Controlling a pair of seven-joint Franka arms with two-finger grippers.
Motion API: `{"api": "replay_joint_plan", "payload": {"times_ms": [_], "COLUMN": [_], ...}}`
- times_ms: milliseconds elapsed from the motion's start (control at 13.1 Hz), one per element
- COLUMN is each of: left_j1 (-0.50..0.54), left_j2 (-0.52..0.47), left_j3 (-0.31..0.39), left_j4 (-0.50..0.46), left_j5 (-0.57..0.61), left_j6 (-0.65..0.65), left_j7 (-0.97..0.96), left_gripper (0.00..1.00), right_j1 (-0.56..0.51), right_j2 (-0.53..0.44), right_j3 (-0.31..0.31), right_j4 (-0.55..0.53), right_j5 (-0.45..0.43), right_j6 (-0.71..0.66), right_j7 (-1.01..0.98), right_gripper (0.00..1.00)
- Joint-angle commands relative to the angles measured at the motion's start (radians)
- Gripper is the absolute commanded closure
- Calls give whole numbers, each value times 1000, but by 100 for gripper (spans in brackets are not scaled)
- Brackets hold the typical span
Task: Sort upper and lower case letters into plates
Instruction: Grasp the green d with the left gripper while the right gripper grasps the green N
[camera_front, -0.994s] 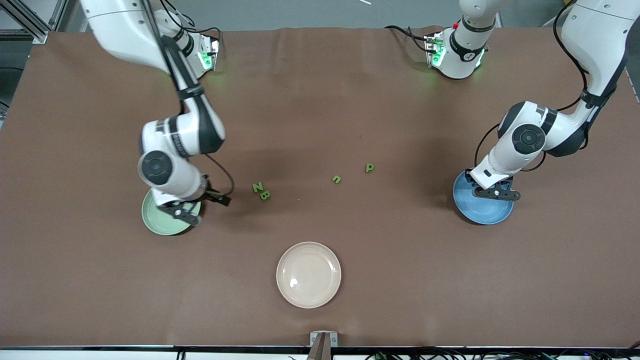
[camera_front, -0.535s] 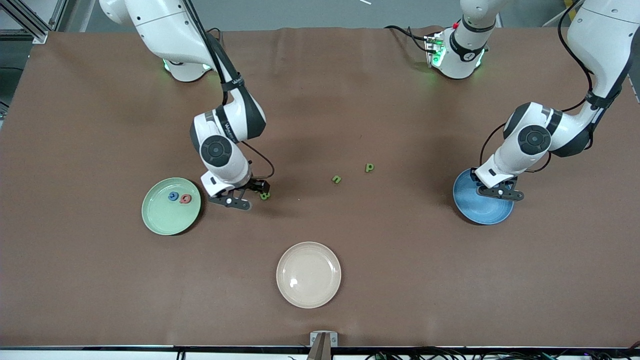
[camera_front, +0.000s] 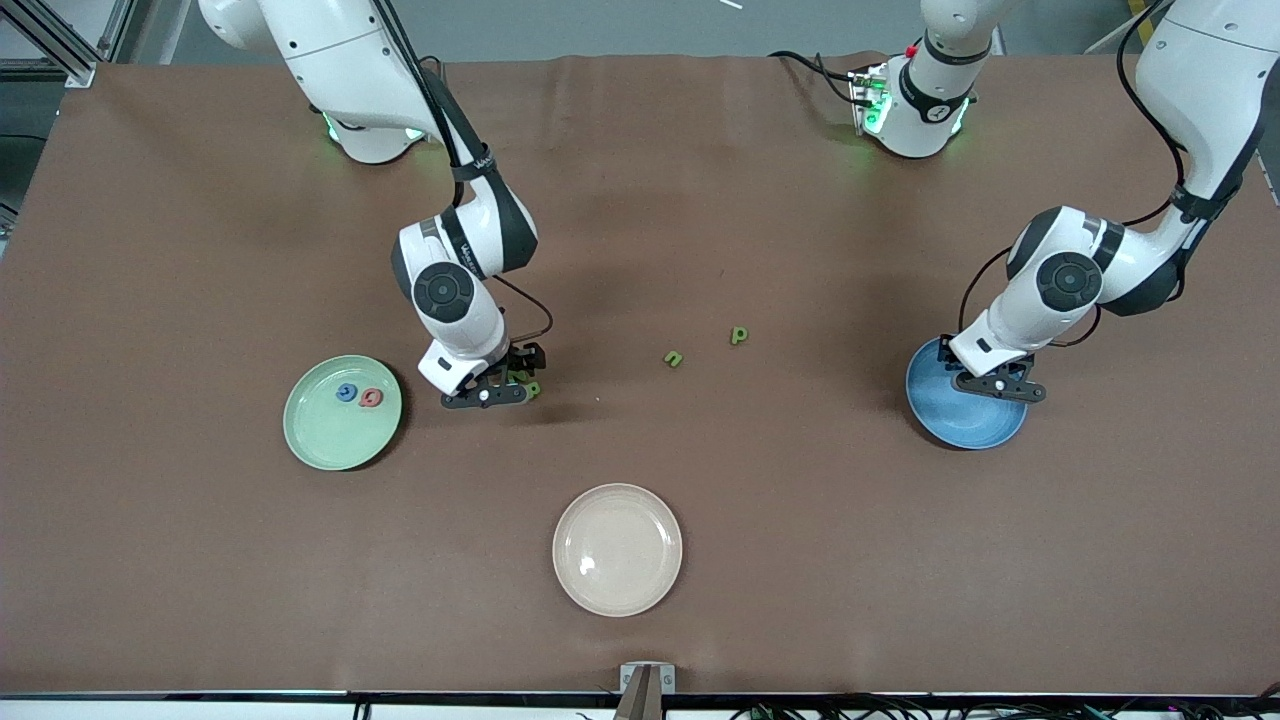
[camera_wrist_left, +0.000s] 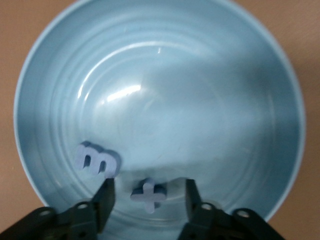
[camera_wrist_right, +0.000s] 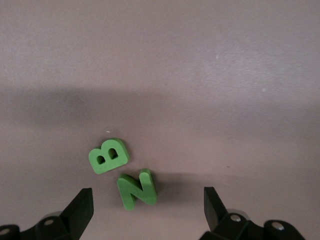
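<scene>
My right gripper (camera_front: 518, 372) is open, low over a green N (camera_wrist_right: 137, 188) and a green B (camera_wrist_right: 109, 155) on the brown table; the N lies between its fingers (camera_wrist_right: 82, 207). The B (camera_front: 533, 390) peeks out beside the gripper in the front view. The mint green plate (camera_front: 330, 440) holds a blue letter (camera_front: 347, 392) and a red letter (camera_front: 371, 398). My left gripper (camera_front: 975, 375) is open, over the blue plate (camera_front: 960, 420). That plate (camera_wrist_left: 200, 100) holds a pale m (camera_wrist_left: 97, 159) and a pale t (camera_wrist_left: 148, 194). A green n (camera_front: 673, 358) and p (camera_front: 738, 335) lie mid-table.
A cream-beige plate (camera_front: 617, 549) stands nearer the front camera than the letters. The brown cloth covers the whole table. Both arm bases stand along the table's edge farthest from the front camera.
My right gripper has moved from over the mint green plate to over the N and B, leaving the blue and red letters showing in that plate. The left arm has barely moved.
</scene>
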Motion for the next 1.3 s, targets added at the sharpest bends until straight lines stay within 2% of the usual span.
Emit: {"api": "replay_joint_plan", "payload": {"times_ms": [0,153,306,459,918,1071,1224], "left_j1": [15,15,6,-17,-280,-354,-432], "left_j2": [-39,-53,-39,-25,85,123,163], "left_j3": [-74,-158,-247,-302,-306,-281,-243], "left_j4": [14,51,106,108,215,243,275], "left_j5": [-28,-118,-155,-155,-154,-144,-140], "left_j6": [-19,-116,-212,-218,-215,-211,-206], "left_j7": [-13,-51,-159,-282,-528,-559,-600], "left_gripper": [0,0,0,0,0,0,0], "right_j1": [10,13,15,15,16,16,16], "right_j2": [-18,-16,-16,-15,16,20,20], "right_j3": [17,17,19,19,19,17,17], "right_j4": [-68,-68,-67,-65,-60,-60,-60], "right_j5": [18,18,17,17,15,15,14], "right_j6": [72,78,78,80,132,137,137], "right_j7": [-22,-22,-50,-82,-98,-99,-104], "right_gripper": [3,5,8,12,18,26,42]}}
